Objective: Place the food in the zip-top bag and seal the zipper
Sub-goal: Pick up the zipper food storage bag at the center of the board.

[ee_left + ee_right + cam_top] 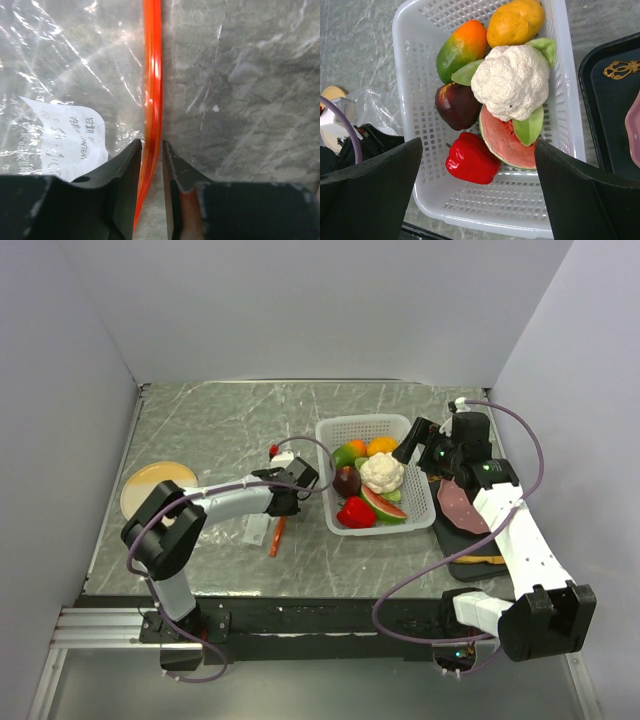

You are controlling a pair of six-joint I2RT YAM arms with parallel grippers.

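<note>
Under the left claw [151, 150], on the worktop [250, 90] left of the basket [560, 100], the zip-top bag [65, 55] shows a white label [65, 130] best in the left wrist view, its print too blurred for us to read. We see the zipper [152, 75] running between that claw's close-set fingers; whether they pinch it we cannot tell. The right claw [477, 146] hangs spread wide above the food [512, 82] in the basket.

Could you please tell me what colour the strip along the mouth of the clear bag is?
Orange-red. The strip shows best in the left wrist view.
</note>
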